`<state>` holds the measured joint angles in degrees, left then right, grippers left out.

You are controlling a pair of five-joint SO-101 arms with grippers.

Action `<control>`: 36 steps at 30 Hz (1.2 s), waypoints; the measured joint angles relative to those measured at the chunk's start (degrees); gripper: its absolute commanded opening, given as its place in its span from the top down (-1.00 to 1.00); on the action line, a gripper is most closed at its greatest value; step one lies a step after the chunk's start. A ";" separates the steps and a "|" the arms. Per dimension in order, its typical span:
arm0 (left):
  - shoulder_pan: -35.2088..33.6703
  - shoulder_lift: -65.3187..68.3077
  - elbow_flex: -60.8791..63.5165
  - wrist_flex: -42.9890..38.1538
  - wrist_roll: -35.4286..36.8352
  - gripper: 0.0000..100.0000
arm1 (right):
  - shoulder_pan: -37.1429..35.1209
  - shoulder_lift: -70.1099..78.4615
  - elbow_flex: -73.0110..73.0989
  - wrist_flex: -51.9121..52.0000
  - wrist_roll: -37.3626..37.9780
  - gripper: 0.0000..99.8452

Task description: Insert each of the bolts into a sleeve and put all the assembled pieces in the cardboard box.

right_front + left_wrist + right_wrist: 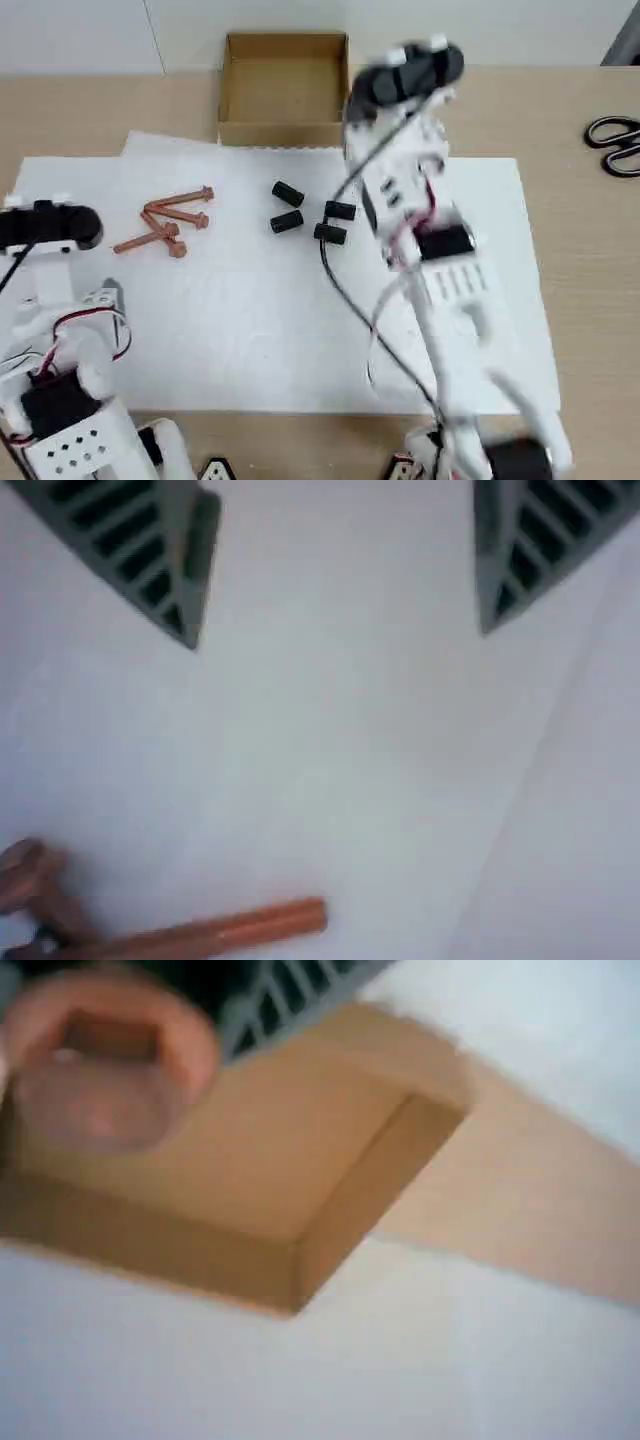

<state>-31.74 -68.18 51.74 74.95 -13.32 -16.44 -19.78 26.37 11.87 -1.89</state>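
Copper bolts (180, 199) heaped near four black sleeves (287, 222); cardboard box (284, 133) open

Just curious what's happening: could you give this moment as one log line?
left gripper open over white sheet near bolts | right gripper holds bolt at cardboard box | four sleeves loose

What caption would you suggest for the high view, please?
Right arm beside the cardboard box; bolts and sleeves on white sheet.

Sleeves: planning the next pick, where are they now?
High view: the four black sleeves lie on the white sheet at mid-table, just before the box, between the bolts and the right arm.
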 measured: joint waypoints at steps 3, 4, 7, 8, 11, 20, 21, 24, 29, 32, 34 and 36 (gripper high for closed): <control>-1.23 0.00 0.00 1.93 0.00 0.65 | 0.70 13.01 -7.56 -5.89 0.00 0.99; -1.41 0.00 0.00 2.46 0.00 0.65 | 0.70 17.05 -10.37 -7.65 0.00 0.99; -2.11 0.00 0.00 3.16 0.00 0.65 | 0.62 28.40 -17.93 -12.40 0.00 0.99; -2.46 0.00 0.00 3.25 0.00 0.65 | 0.62 32.00 -20.66 -13.98 0.00 0.99; -3.08 0.00 0.00 3.25 0.00 0.65 | 0.62 41.23 -28.84 -17.76 0.00 0.99; -2.99 0.00 -1.05 7.03 0.00 0.65 | 0.62 64.18 -51.34 -20.31 0.00 0.99; -2.99 0.00 -1.41 7.38 0.00 0.65 | 0.62 66.46 -53.10 -20.31 0.00 0.99; -2.99 0.00 -1.93 7.82 0.00 0.65 | 0.62 72.53 -57.14 -20.31 0.00 0.99; -2.99 0.00 -1.93 7.82 0.00 0.65 | 0.09 79.74 -61.98 -20.31 0.00 0.98; -2.99 0.00 -1.93 7.82 0.00 0.65 | -0.18 82.73 -64.79 -20.31 0.00 0.83; -2.99 0.00 -1.93 7.82 0.00 0.65 | -0.26 84.04 -65.85 -20.31 0.00 0.70; -2.99 0.00 -1.93 7.82 0.00 0.65 | -0.26 84.31 -66.29 -20.31 0.00 0.63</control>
<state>-34.73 -68.18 49.80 82.77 -13.32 -16.70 64.53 -39.91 -8.44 -1.89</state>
